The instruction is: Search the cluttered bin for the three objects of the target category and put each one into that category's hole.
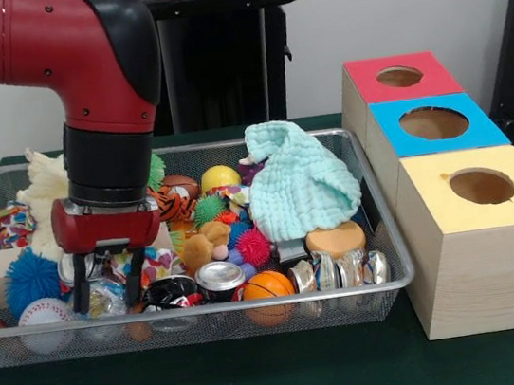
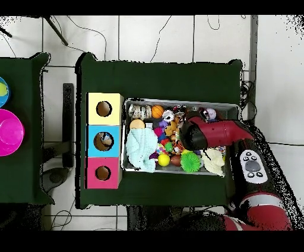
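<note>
The red and black arm's gripper (image 1: 107, 281) hangs low over the left near part of the wide silver wire-mesh bin (image 1: 392, 231), its two dark fingers (image 1: 80, 286) spread apart and pointing down at a slant. Between and just below them lies a crumpled see-through plastic bottle (image 1: 105, 298), near the bin's near wall; the fingers stand to either side of it, and contact cannot be confirmed. A second piece of wrinkled clear plastic shows behind the gripper body, but whether it is another bottle cannot be told. Close by on the left are a blue spiky ball (image 1: 30, 280) and a white baseball (image 1: 44, 313); to the right, a silver drink can (image 1: 219, 279), an orange ball (image 1: 267, 287) and crushed shiny cans (image 1: 340, 270) along the near wall. A pale green knitted cloth (image 1: 299, 182) is heaped in the bin's right far part. Right of the bin stand three pale wooden boxes in a row: the yellow-topped box (image 1: 480, 247) nearest, the blue-topped box (image 1: 434, 124) in the middle, and farthest the red-topped box (image 1: 363, 91) with its round hole (image 1: 400, 77), well apart from the gripper. In the overhead view the arm (image 2: 211, 134) covers the gripper.
</note>
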`<state>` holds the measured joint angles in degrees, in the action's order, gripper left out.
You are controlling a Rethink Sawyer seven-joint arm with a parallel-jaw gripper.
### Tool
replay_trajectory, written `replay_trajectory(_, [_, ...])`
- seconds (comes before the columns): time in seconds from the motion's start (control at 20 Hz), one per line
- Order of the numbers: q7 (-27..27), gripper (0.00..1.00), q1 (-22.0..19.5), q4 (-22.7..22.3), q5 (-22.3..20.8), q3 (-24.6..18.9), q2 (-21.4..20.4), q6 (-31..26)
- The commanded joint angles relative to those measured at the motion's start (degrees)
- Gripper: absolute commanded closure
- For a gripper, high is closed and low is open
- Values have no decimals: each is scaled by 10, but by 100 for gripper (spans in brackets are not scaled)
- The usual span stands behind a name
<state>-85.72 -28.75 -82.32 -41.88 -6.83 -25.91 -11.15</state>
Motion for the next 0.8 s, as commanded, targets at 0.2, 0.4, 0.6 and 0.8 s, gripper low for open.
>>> replay_trajectory(0.2, [-89, 0, 46, 6, -23, 84, 93, 58])
replay_trajectory(0.4, [-83, 0, 49, 1, -12, 104, 91, 66])
replay_trajectory(0.6, [-68, 0, 37, -20, -4, 99, 76, 55])
replay_trajectory(0.8, [-48, 0, 15, -42, -4, 83, 63, 38])
